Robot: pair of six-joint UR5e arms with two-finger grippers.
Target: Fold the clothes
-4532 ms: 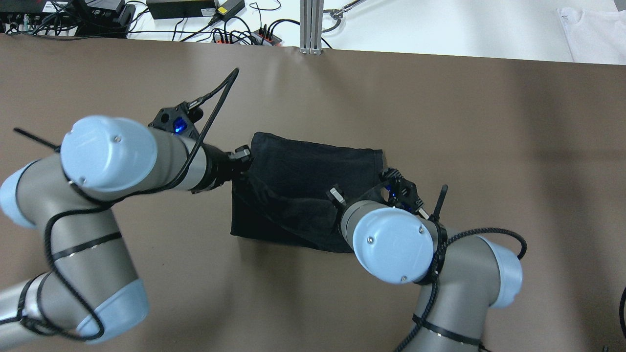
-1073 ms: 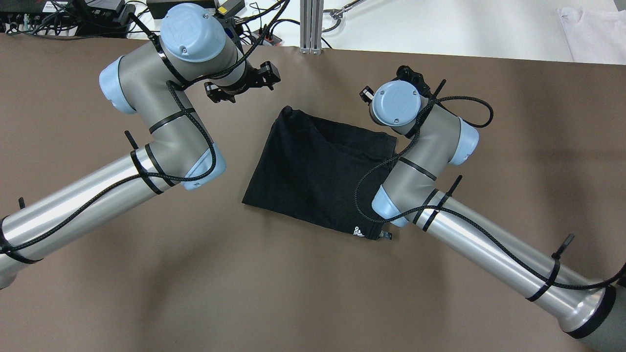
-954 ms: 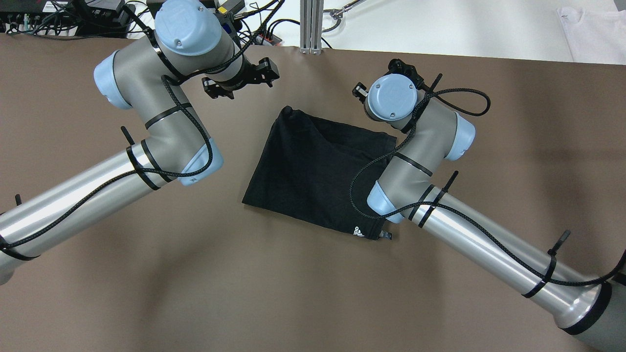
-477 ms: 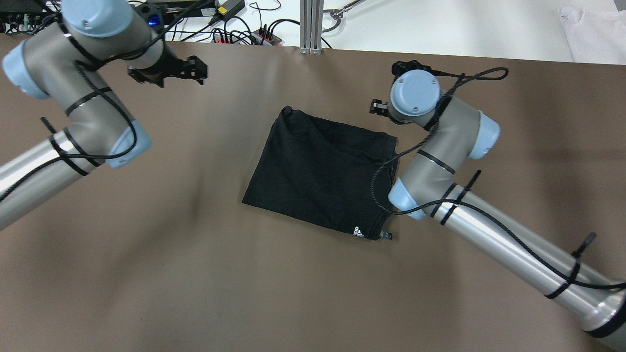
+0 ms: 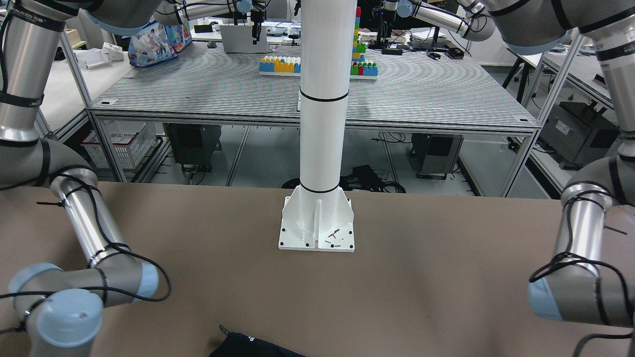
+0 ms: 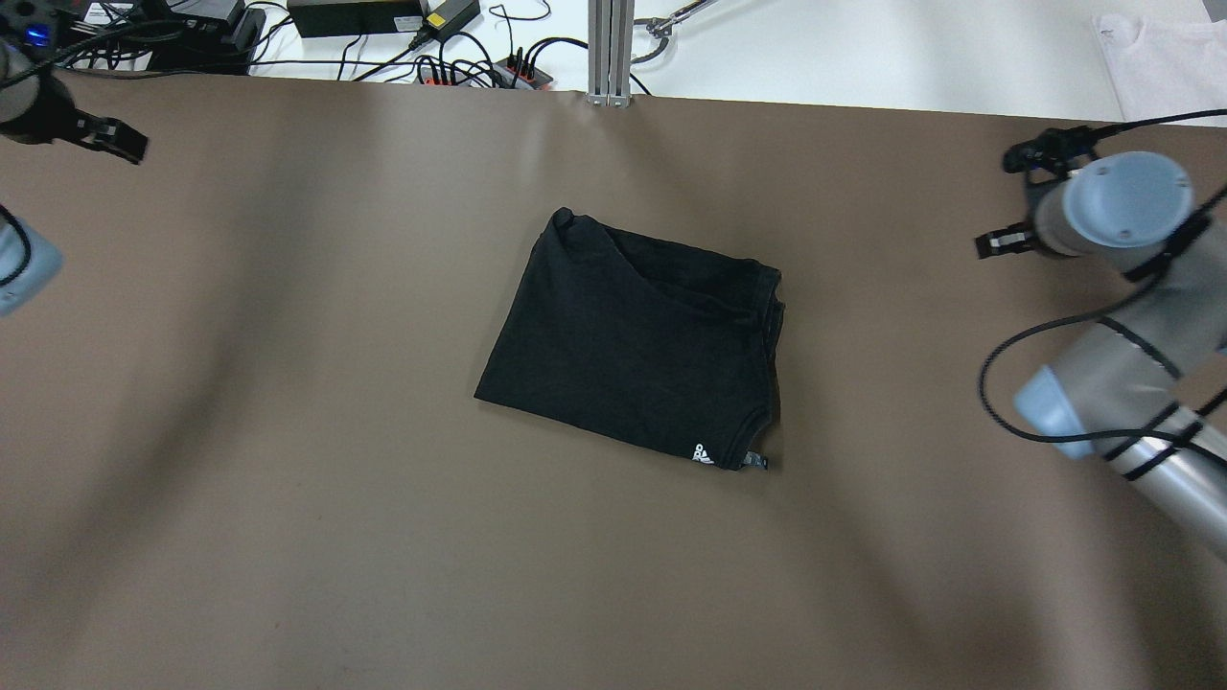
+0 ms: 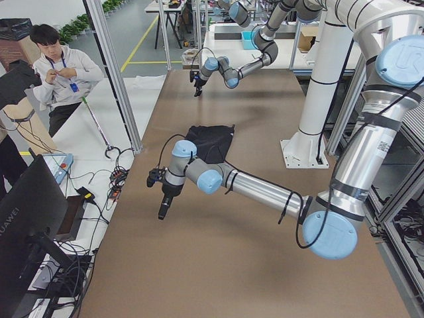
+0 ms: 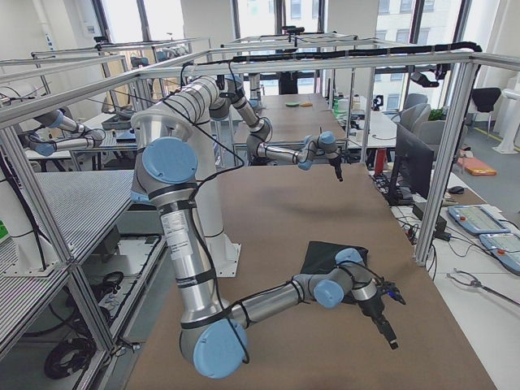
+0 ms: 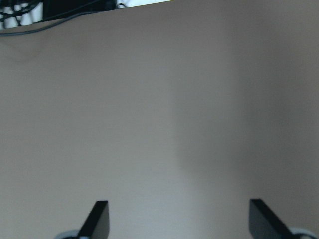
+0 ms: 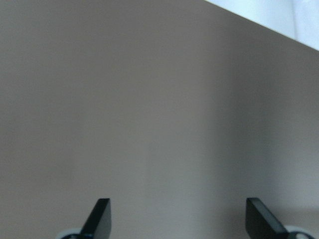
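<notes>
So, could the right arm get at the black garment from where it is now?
Probably yes: the garment lies alone mid-table, with only bare table between it and the right gripper, whose jaws stand open and empty.

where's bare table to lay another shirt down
Wide bare brown table lies on every side of the folded black garment: the whole near strip, and both flanks out to the left gripper and right gripper. Only the far corners, under those arms, are crowded.

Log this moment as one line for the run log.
task: fold clothes | black garment: folded, flat on table | left gripper: open, empty, clear of garment | right gripper: open, empty, clear of garment
</notes>
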